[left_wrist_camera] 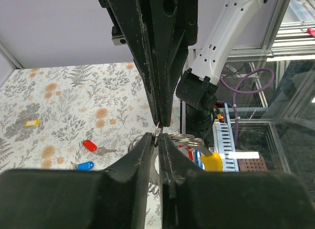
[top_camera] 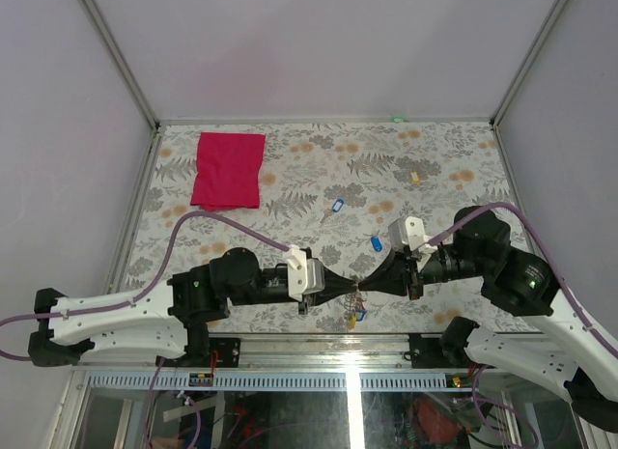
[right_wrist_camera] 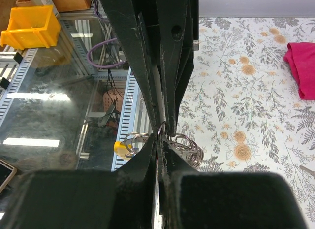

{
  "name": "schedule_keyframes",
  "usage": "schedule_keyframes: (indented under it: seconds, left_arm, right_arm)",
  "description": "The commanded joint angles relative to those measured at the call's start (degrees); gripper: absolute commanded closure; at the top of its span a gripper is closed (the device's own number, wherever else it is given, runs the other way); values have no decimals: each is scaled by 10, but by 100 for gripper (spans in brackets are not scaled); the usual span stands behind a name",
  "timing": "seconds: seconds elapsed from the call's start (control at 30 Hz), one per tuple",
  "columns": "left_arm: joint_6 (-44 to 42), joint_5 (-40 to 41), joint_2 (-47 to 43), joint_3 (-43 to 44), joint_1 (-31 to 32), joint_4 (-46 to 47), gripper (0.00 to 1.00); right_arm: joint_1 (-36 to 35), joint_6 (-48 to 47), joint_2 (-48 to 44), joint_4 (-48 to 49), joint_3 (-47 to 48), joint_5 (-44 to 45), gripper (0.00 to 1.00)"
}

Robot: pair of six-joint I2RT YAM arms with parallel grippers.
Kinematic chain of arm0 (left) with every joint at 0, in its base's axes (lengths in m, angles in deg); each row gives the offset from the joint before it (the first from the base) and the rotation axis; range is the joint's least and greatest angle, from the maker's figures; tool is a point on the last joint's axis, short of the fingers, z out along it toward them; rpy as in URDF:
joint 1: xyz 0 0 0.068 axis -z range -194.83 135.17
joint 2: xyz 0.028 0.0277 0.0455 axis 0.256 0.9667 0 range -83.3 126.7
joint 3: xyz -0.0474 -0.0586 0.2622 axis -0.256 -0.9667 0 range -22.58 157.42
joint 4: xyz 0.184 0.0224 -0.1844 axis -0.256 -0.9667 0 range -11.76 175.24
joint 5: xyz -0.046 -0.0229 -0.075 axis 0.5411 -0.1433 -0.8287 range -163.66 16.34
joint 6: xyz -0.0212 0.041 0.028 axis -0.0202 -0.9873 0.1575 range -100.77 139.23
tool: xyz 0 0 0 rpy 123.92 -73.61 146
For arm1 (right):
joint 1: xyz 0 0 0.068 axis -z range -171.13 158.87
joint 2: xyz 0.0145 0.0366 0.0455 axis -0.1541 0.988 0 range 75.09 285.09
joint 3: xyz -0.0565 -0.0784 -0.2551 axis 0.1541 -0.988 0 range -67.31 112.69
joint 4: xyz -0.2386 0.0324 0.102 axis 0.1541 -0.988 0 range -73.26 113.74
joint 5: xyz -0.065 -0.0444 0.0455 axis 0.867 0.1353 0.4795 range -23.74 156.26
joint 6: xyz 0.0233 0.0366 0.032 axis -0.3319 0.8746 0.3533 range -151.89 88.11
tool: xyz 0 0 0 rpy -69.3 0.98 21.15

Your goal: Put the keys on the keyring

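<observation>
My left gripper [top_camera: 351,290] and right gripper [top_camera: 367,286] meet tip to tip above the table's near edge. Both are shut on the keyring [left_wrist_camera: 158,127], a thin metal ring pinched between the two sets of tips [right_wrist_camera: 162,126]. A bundle of rings with yellow [left_wrist_camera: 212,161], red and blue tagged keys hangs below them [top_camera: 357,314]. Loose keys lie on the table: a blue one [top_camera: 336,206], another blue one [top_camera: 376,243], a yellow one [top_camera: 415,178], and a red one [left_wrist_camera: 89,145] in the left wrist view.
A red cloth [top_camera: 228,169] lies at the back left of the floral table [top_camera: 290,179]. The table's near edge, with a metal cable rail [top_camera: 290,379], runs right under the grippers. White frame posts stand at the back corners.
</observation>
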Motion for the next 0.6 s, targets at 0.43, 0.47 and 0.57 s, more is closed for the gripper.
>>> schedule_keyframes:
  seconds: [0.43, 0.47, 0.57]
  left_arm:
    - [37, 21, -24, -27, -3, 122, 100]
    - [43, 19, -26, -38, -2, 138, 100]
    - [58, 9, -28, -62, -2, 189, 100]
  right_arm:
    - [-3, 33, -85, 170, -82, 54, 67]
    - [-4, 40, -97, 194, -96, 63, 66]
    - [-4, 53, -126, 252, -137, 80, 65]
